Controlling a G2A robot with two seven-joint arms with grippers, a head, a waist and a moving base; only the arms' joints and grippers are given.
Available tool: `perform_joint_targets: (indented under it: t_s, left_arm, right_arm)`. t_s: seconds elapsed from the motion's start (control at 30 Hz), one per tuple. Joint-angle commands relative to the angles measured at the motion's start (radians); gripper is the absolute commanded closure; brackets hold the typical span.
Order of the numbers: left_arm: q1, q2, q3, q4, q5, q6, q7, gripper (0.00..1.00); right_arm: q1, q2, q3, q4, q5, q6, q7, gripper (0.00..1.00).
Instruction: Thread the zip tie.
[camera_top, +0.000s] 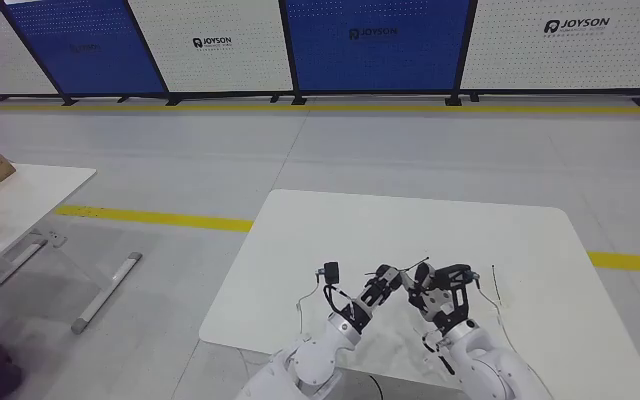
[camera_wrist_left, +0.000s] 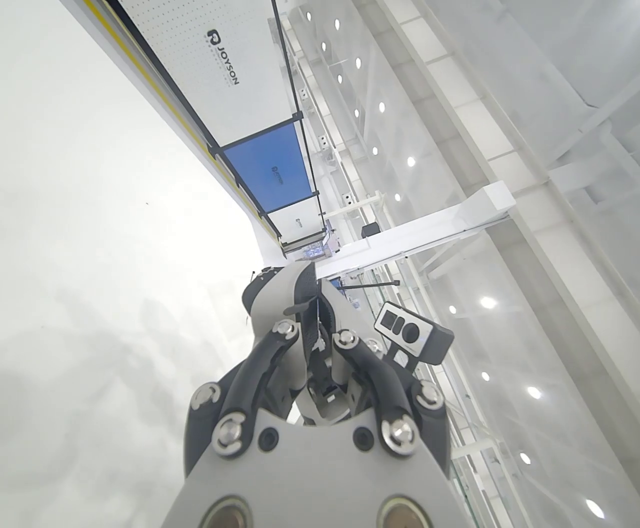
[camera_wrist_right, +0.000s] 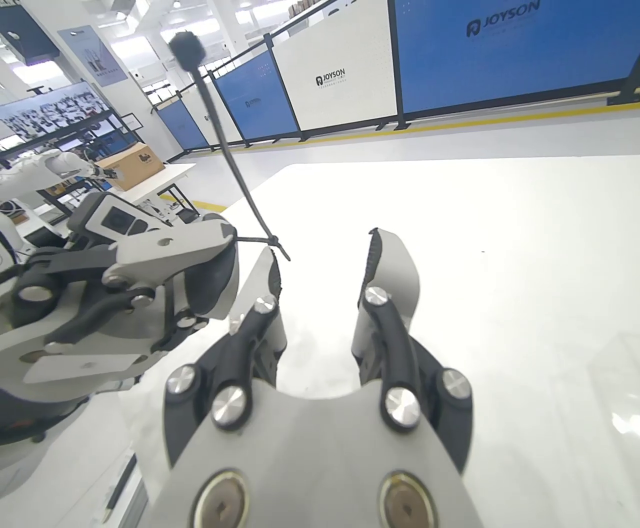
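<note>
A black zip tie (camera_wrist_right: 227, 150) is held in the air above the white table (camera_top: 400, 230). My left gripper (camera_wrist_right: 232, 240) is shut on it, and the thin strap (camera_wrist_left: 317, 312) runs between its pads. From those tips a short stretch leads to a bend or junction (camera_wrist_right: 274, 243), and from there the long strap rises to a dark blurred end (camera_wrist_right: 186, 47). My right gripper (camera_wrist_right: 325, 255) is open with nothing between its fingers. One of its fingertips (camera_wrist_right: 272, 270) sits just below that junction. In the top view the left gripper (camera_top: 388, 280) and right gripper (camera_top: 440, 276) face each other at the table's near edge, with the tie (camera_top: 412, 266) between them.
A thin dark strip (camera_top: 497, 285) lies on the table to the right of the grippers. The far half of the table is bare. A second white table (camera_top: 40, 190) stands off to the left, and blue and white panels (camera_top: 375, 45) line the back.
</note>
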Motion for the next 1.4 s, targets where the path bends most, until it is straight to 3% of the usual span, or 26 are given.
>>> perform_joint_targets:
  t_s: [0.0, 0.27, 0.4, 0.5, 1.1, 1.37]
  left_arm:
    - [-0.002, -0.001, 0.004, 0.003, 0.002, 0.000, 0.001, 1.00]
    - [-0.015, -0.006, 0.014, 0.024, 0.006, 0.013, 0.009, 1.00]
    - [-0.015, -0.007, 0.015, 0.026, 0.008, 0.012, 0.010, 1.00]
    - [-0.013, -0.007, 0.015, 0.026, 0.011, 0.010, 0.011, 1.00]
    - [0.006, -0.005, 0.005, 0.013, 0.013, -0.036, 0.004, 1.00]
    - [0.025, -0.001, -0.007, -0.020, 0.020, -0.039, 0.003, 1.00]
  right_arm:
    - [-0.002, 0.000, 0.002, -0.001, -0.001, -0.002, 0.000, 0.65]
    - [0.005, -0.001, -0.003, 0.007, -0.006, -0.006, 0.004, 0.72]
    - [0.007, -0.002, -0.008, 0.011, -0.009, -0.007, 0.003, 0.93]
    - [0.008, -0.003, -0.012, 0.014, -0.012, -0.006, 0.001, 1.00]
    - [0.011, -0.005, -0.036, 0.027, -0.034, -0.027, 0.036, 1.00]
    - [0.014, -0.005, -0.042, 0.032, -0.045, -0.033, 0.055, 1.00]
